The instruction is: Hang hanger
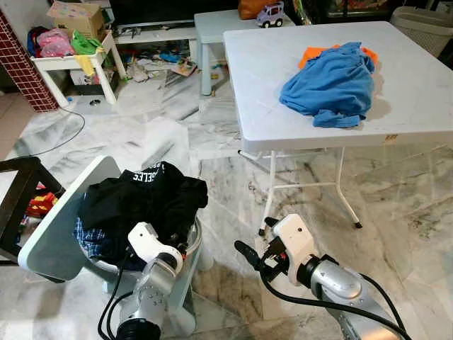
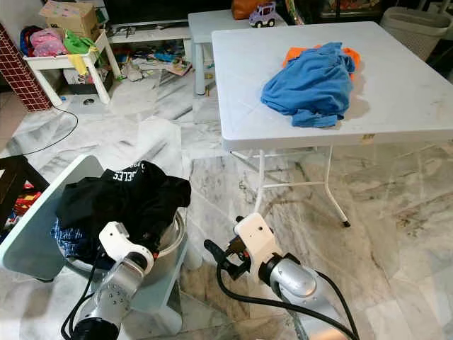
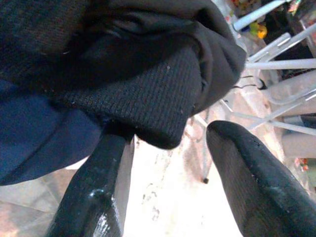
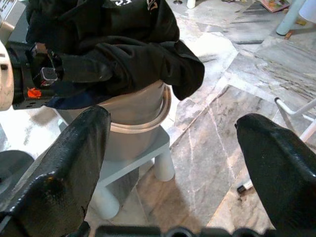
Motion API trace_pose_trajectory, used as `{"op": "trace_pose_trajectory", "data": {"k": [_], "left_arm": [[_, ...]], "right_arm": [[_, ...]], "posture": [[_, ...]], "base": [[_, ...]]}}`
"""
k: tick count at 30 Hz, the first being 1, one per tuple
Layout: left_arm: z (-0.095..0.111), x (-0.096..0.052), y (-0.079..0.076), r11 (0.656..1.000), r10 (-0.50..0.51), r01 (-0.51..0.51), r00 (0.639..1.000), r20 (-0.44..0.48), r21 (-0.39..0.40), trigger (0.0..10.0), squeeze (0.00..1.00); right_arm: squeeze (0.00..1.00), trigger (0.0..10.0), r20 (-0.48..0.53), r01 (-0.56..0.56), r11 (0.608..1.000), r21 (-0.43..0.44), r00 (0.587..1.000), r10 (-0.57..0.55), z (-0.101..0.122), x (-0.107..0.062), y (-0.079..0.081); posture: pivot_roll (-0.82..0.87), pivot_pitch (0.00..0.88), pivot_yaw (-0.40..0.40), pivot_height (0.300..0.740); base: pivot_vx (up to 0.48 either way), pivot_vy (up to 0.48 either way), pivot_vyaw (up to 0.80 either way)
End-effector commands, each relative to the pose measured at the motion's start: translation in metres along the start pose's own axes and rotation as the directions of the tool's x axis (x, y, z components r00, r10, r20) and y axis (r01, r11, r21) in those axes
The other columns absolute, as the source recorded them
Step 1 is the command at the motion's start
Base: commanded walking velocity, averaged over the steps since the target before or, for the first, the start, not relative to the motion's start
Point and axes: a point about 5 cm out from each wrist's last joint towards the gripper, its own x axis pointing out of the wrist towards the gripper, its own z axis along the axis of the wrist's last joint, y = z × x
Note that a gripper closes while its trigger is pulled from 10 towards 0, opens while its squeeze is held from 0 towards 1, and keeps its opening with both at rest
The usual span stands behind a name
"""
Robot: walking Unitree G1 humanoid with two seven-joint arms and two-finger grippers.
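So the robot's standing over a round grey plastic laundry basket (image 1: 190, 249) that sits on a small pale-blue plastic stool (image 1: 67, 212), and it's heaped with dark clothes: a black garment with white lettering (image 1: 145, 195) on top and something blue checked (image 1: 88, 241) poking out underneath. The left hand (image 3: 163, 187) is right up against that pile, fingers spread apart, with one black finger (image 3: 101, 182) tucked under a fold of the black knit fabric and the other finger clear of it. Nothing is actually pinched between them.

The right hand (image 4: 173, 163) hangs low over the marble floor (image 1: 233, 198), just beside the basket, also spread wide and holding nothing.

Further back there's a white folding plastic table (image 1: 396, 92) with a crumpled blue shirt (image 1: 333, 81) lying on something orange (image 1: 315, 53). Beyond it are a small white side table (image 1: 67, 64) with a cardboard box (image 1: 74, 15) and a purple toy car (image 1: 270, 13).

Honestly I can't make out any hanger. If there's one in that pile, it's buried.
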Motion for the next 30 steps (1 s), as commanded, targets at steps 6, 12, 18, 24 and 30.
{"op": "trace_pose_trajectory", "data": {"k": [6, 12, 18, 24, 30], "left_arm": [[-0.006, -0.003, 0.012, 0.997, 0.08, -0.08, 0.996, 0.043, -0.007, 0.0, 0.0], [-0.002, -0.006, 0.021, 0.991, 0.129, -0.131, 0.988, 0.088, 0.008, 0.0, 0.0], [0.004, -0.018, 0.038, 0.978, 0.176, -0.191, 0.971, 0.159, 0.087, 0.0, 0.0], [0.017, -0.022, 0.042, 0.949, 0.144, -0.2, 0.962, 0.231, 0.245, 0.0, 0.0], [0.034, -0.023, 0.037, 0.887, 0.068, -0.192, 0.954, 0.293, 0.419, 0.0, 0.0]], "right_arm": [[0.0, 10.0, 0.0, -0.001, 1.0, -0.002, 1.0, 0.001, 0.0, 0.001, 0.0], [0.0, 10.0, -0.001, -0.003, 1.0, -0.004, 1.0, 0.003, 0.0, 0.002, 0.0], [0.0, 10.0, 0.0, -0.008, 1.0, -0.002, 1.0, 0.008, 0.0, 0.003, 0.0], [0.0, 10.0, 0.004, -0.01, 1.0, -0.001, 1.0, 0.01, 0.0, 0.006, 0.001], [0.0, 10.0, 0.007, -0.008, 1.0, 0.0, 1.0, 0.008, 0.0, 0.008, 0.0]], "posture": [[-0.18, 0.068, 0.061, 0.74], [-0.17, 0.068, 0.056, 0.74], [-0.16, 0.066, 0.055, 0.74], [-0.15, 0.062, 0.054, 0.74], [-0.15, 0.06, 0.056, 0.74]], "base": [[0.0, 0.0, 0.0], [0.0, 0.0, 0.0], [0.0, 0.0, 0.0], [0.0, 0.0, 0.0], [0.0, 0.0, 0.0]]}}
